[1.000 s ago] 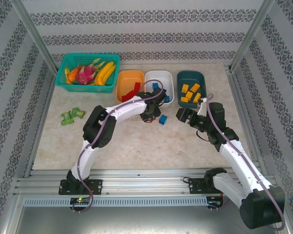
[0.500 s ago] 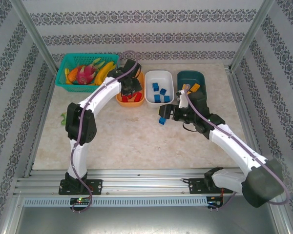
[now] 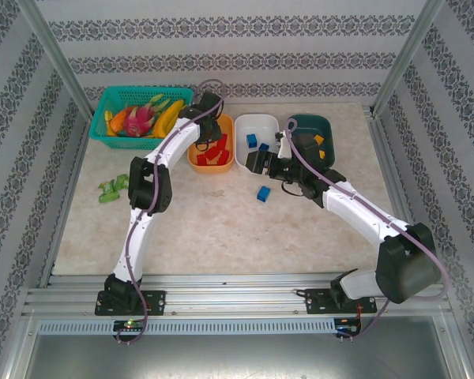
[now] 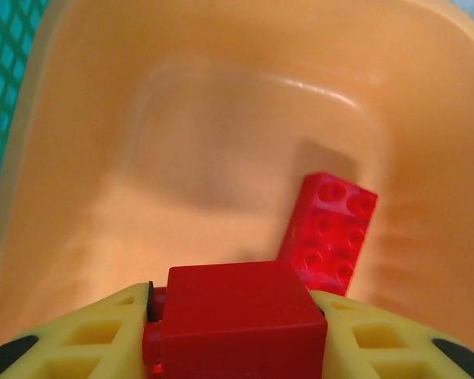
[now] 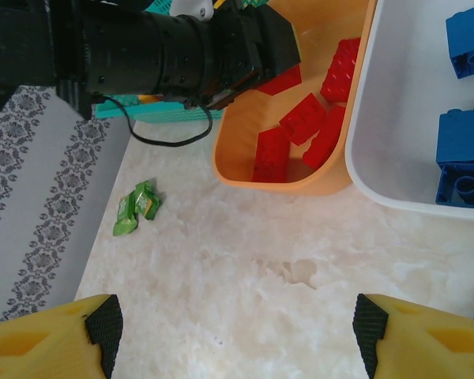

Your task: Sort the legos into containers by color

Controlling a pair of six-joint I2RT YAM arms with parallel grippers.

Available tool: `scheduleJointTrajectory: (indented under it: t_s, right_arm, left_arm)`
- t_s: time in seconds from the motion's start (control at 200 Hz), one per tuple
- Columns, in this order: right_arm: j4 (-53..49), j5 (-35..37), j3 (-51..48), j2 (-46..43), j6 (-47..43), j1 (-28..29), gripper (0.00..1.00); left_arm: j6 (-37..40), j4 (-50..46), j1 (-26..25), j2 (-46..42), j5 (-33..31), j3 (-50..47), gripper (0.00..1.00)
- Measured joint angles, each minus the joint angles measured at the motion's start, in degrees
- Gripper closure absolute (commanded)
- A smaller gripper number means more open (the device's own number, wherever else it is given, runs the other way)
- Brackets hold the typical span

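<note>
- Top external: your left gripper [image 3: 212,140] hung over the orange bin [image 3: 194,160], upper centre of the frame, with red bricks [image 3: 213,155] inside. Blue bricks [image 3: 253,140] lay in the white bin [image 3: 241,162] and yellow bricks [image 3: 316,140] in the teal bin [image 3: 325,125]. One loose blue brick [image 3: 263,193] sat on the table [image 3: 221,229], just below your right gripper [image 3: 257,163].
- Left wrist: the left jaws were pinching a red brick [image 4: 237,316] across its studs and underside, bottom centre, above the bin floor. A second red brick [image 4: 329,233] lay to its right.
- Right wrist: the right fingers [image 5: 103,324] stood spread wide at the lower corners, holding nothing.
- Handling, as judged: the bricks looked light, rigid and smooth-walled, so probably slippery. You would do best to grip across opposite flat sides, not the studs.
- Lettering: none could be read.
</note>
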Motion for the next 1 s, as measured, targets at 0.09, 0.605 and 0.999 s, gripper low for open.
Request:
scheduleJointTrajectory:
  t_s: [0.09,0.605,0.999]
  right_arm:
    - [0.17,0.11,-0.35,-0.46,0.63,-0.09,0.21]
    - [-5.97,2.99,-0.79,-1.09,0.83,-0.35,0.21]
    - [-26.27,17.35,4.79,4.83,6.03,4.00,0.22]
  left_arm:
    - [0.39,0.20,0.39,2.40,-0.20,2.78,0.58]
    - [0.28,-0.85,0.61,5.20,1.03,3.74,0.28]
    - [0.22,5.51,-0.76,-26.45,4.42,-23.93,0.19]
